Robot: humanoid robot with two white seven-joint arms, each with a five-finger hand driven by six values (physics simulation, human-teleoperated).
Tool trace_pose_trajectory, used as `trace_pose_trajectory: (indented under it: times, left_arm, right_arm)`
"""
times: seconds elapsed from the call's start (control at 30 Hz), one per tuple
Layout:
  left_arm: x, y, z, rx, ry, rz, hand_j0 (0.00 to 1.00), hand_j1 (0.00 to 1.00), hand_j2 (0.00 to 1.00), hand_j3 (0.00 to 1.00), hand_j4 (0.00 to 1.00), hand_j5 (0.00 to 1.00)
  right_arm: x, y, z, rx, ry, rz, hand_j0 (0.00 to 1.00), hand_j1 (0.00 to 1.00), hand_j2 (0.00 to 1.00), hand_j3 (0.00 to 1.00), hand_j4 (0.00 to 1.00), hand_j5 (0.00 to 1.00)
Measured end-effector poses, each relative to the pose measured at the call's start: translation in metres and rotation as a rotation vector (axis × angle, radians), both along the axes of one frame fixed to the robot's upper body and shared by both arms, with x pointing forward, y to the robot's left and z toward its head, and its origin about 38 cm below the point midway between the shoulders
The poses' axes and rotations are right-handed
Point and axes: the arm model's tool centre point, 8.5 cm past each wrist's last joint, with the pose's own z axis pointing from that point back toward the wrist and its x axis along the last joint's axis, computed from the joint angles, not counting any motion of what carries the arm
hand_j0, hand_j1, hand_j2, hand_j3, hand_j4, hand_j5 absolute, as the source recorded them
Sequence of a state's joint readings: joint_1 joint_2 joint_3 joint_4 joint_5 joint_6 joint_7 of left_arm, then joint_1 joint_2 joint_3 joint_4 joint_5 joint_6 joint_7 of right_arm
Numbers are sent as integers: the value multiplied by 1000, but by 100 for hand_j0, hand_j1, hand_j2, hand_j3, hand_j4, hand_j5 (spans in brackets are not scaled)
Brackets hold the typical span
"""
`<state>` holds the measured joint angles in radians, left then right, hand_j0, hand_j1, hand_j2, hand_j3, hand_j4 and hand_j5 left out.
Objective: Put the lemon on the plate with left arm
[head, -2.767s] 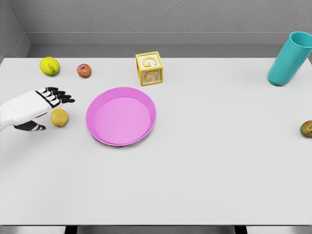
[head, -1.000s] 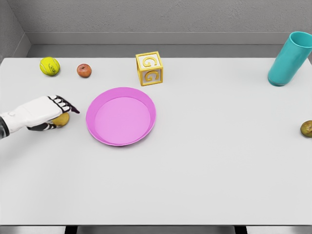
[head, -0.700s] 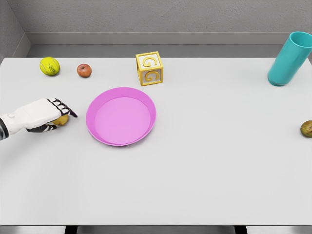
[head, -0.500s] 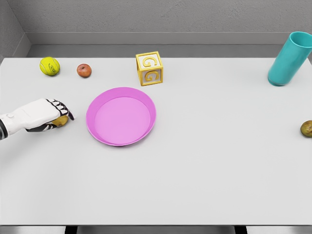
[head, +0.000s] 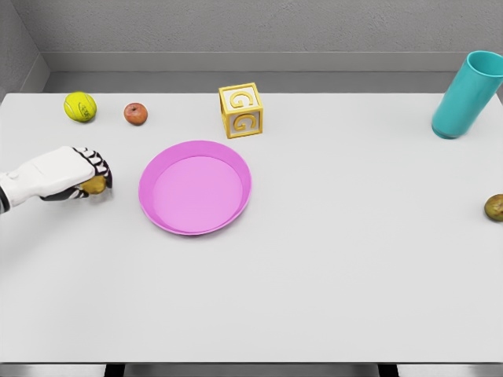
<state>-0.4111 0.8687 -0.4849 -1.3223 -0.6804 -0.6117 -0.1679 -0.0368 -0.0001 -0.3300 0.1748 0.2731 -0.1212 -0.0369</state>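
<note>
— Fingers first: what is the left hand [head: 69, 174] doing?

— I am seeing it curling around the lemon [head: 94, 185], the dark fingertips [head: 102, 165] wrapping over the top and the thumb tucking underneath. Only a yellow sliver of the fruit is showing at the lower right of the palm. I cannot tell whether the lemon is resting on the table [head: 314, 275] or sitting just clear of it.

— Where is the plate?

— The pink plate [head: 195, 187] is lying just to the right of the hand, apart from it, with nothing sitting in it.

— And further out?

— I am looking at a tennis ball [head: 80, 106] and a small red fruit [head: 135, 114] sitting near the far left edge, behind the hand. A yellow letter block [head: 240, 110] is standing behind the plate. A teal cup [head: 467, 95] is leaning at the far right, and a brownish fruit [head: 494, 207] is sitting at the right edge.
</note>
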Motion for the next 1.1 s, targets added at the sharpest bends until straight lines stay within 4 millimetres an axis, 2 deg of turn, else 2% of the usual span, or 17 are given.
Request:
trace_pose_trajectory:
  times: [0.17, 0.3, 1.1]
  left_arm:
    - [8, -5, 16, -19, -39, -7, 45, 45, 45, 45, 45, 45]
    - [12, -11, 21, -43, -54, -15, 45, 45, 45, 45, 45, 45]
    - [1, -118, 24, -164, -93, -251, 45, 45, 45, 45, 45, 45]
  right_arm:
    - [0, 0, 0, 0, 0, 0, 100, 100, 100, 100, 100, 100]
    - [0, 0, 0, 0, 0, 0, 100, 100, 100, 100, 100, 100]
    - [0, 0, 0, 0, 0, 0, 100, 100, 100, 100, 100, 100]
